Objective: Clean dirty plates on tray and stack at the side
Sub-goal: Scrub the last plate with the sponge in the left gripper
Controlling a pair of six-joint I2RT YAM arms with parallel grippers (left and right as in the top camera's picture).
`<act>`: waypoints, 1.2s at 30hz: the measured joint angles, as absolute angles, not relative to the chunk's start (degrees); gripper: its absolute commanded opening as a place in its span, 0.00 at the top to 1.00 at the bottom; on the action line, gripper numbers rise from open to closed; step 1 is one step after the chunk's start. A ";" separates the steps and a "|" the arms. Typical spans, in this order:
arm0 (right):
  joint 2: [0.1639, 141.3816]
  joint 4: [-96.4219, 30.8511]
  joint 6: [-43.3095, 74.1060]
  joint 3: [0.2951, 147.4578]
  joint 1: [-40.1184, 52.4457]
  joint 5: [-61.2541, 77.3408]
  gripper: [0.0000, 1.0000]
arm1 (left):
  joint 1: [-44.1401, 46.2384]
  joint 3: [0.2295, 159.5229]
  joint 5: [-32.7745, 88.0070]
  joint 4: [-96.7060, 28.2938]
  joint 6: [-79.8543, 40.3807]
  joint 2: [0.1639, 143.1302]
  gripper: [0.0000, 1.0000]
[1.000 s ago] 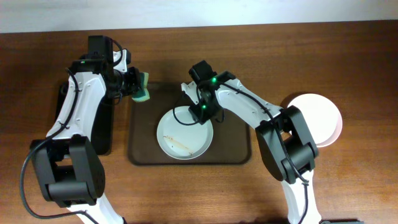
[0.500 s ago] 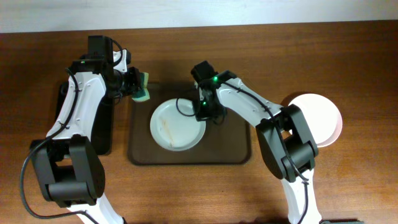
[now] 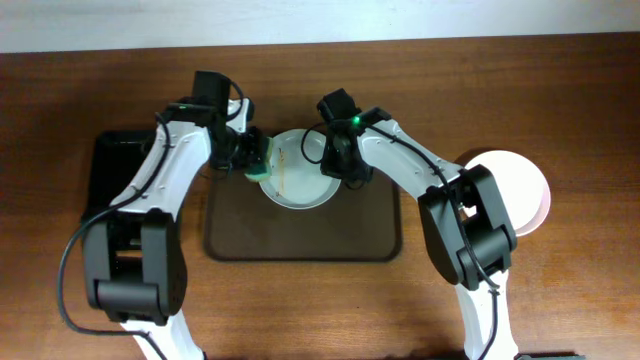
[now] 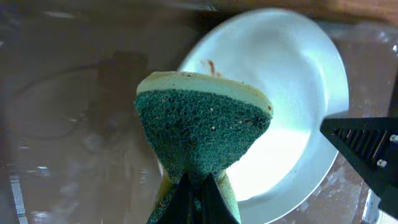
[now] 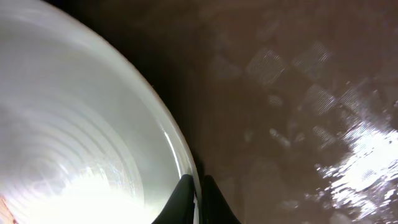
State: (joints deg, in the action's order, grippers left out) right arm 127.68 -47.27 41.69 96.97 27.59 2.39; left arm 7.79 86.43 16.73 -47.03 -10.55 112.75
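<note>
- Overhead: my right gripper (image 3: 334,165) is pinched on the right rim of the white round shallow plate (image 3: 297,172), steadying it, I judge, for scrubbing. It is the only plate on the large dark brown rectangular tray (image 3: 300,240), top centre. 1 pale round plate (image 3: 515,190) lies off-tray, right.
- Left wrist: my left gripper (image 4: 199,199) is clamped on a green-and-yellow sponge (image 4: 202,121), which is over the plate's left rim, short of the brown streak (image 4: 208,64).
- Right wrist: the fingers grip the rim.

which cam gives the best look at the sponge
Left wrist: the sponge fills the middle of the frame, with its green scrub face and pale backing clear. Overhead shows only a small green patch of it at the left rim of the plate. Right wrist shows none of it.
</note>
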 measured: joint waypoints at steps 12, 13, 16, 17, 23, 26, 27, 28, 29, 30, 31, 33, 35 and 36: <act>127.68 -45.87 42.13 96.97 28.18 2.66 0.96 | 17.61 85.21 5.34 -37.28 -15.84 116.66 0.99; 127.68 -46.04 41.98 96.97 28.18 2.66 0.96 | 18.15 85.19 3.84 -37.17 -16.01 117.19 0.99; 127.68 -46.24 41.58 96.97 28.27 2.74 0.96 | 18.92 85.06 -1.54 -36.95 -16.36 118.63 0.99; 127.68 -46.24 41.54 96.97 28.34 2.81 0.96 | 18.90 85.06 -2.83 -36.93 -16.49 119.13 0.99; 127.68 -46.28 40.88 96.97 28.58 3.49 0.96 | 18.96 86.21 -4.73 -42.76 -16.51 120.51 0.99; 127.68 -46.46 40.10 96.97 29.02 3.95 0.96 | 18.87 86.67 -3.81 -47.86 -13.23 120.51 1.00; 127.68 -46.44 40.05 96.97 29.04 3.95 0.96 | 18.76 86.72 -3.27 -48.97 -11.66 120.51 0.99; 127.68 -46.46 39.99 96.97 29.04 3.97 0.96 | 18.68 86.76 -2.46 -49.98 -9.69 120.51 1.00; 127.68 -46.44 39.99 96.97 29.04 3.97 0.96 | 18.55 86.80 -1.30 -50.57 -7.22 120.51 0.99; 127.68 -46.44 39.99 96.97 29.04 3.97 0.96 | 18.37 86.80 0.16 -50.89 -4.78 120.51 1.00; 127.68 -46.44 39.86 96.97 29.04 3.95 0.96 | 18.13 86.78 2.11 -51.03 -1.87 120.51 1.00; 127.68 -46.48 39.79 96.97 29.02 3.84 0.96 | 17.78 86.70 4.99 -50.00 1.50 120.51 1.00; 127.68 -46.52 39.51 96.97 28.93 3.20 0.96 | 17.65 86.26 7.14 -47.27 4.03 120.51 0.99; 127.68 -46.54 39.40 96.97 28.75 2.87 0.96 | 17.63 86.24 7.42 -46.22 4.51 120.55 1.00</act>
State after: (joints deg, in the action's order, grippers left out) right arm 127.68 -46.54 39.40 96.97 28.75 2.87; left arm 17.63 86.24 7.42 -46.22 4.51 120.55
